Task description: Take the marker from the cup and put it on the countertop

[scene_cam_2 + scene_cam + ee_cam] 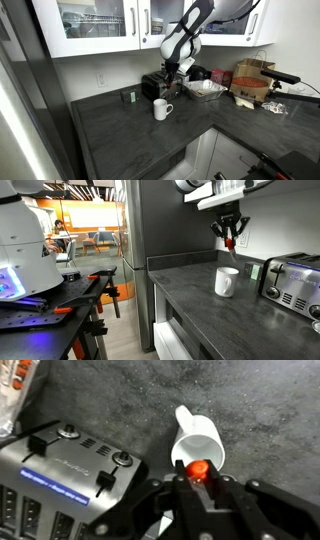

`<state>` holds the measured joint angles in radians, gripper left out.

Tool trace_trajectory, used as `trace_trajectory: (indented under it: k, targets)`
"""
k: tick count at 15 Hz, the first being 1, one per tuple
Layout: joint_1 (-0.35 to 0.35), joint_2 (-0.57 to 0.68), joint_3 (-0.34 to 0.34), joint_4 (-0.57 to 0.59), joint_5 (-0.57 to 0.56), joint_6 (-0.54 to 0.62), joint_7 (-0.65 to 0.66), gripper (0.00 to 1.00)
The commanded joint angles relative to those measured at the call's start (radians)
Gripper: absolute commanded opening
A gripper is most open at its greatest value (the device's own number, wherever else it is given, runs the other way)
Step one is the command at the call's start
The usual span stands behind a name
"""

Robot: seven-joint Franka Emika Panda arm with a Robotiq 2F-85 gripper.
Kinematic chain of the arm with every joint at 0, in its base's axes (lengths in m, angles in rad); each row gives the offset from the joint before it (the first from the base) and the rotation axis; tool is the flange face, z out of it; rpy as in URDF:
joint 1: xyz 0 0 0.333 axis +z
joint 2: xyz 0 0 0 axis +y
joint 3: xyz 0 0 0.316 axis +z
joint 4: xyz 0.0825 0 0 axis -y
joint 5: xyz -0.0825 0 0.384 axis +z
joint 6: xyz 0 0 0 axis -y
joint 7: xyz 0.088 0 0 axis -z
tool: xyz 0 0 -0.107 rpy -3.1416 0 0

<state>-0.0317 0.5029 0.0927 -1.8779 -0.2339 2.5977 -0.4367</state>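
Gripper point(231, 232): clenched on the marker point(231, 244). In an exterior view it hangs in the upper right of the frame, with the marker's white body showing below the fingertips.

Marker position: held in the air above the cup point(227, 281), apart from its rim. The cup stands upright on the countertop point(195, 305), right of centre.

Wrist view: the gripper point(197, 482) enters from the bottom edge. The marker point(197, 468) shows only as a red spot between the fingers, overlapping the near rim of the cup point(200, 440). The cup's handle points toward the top of the frame. The white body of the marker is not visible here.

Toaster point(60, 472): fills the lower left of the wrist view, just beside the cup; at the right edge in an exterior view point(292, 280).

In an exterior view the gripper point(172, 70) sits above the cup point(162, 109) at centre frame, and the marker is too small to make out. Only this view shows a paper bag point(250, 80) at the right.
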Motion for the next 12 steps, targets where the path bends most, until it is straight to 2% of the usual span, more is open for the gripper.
trace_trajectory:
  k: [1,3,6,9,12]
  targets:
    - [0.079,-0.106,-0.110,-0.107,-0.115,-0.057,0.173,0.06]
    - [0.085,-0.141,-0.143,-0.156,-0.153,-0.077,0.266,0.06]
    - [0.071,-0.146,-0.163,-0.205,-0.116,-0.085,0.385,0.06]
    - [0.080,-0.097,-0.172,-0.218,-0.078,-0.083,0.530,0.06]
    - [0.102,-0.021,-0.168,-0.176,-0.010,-0.093,0.661,0.06]
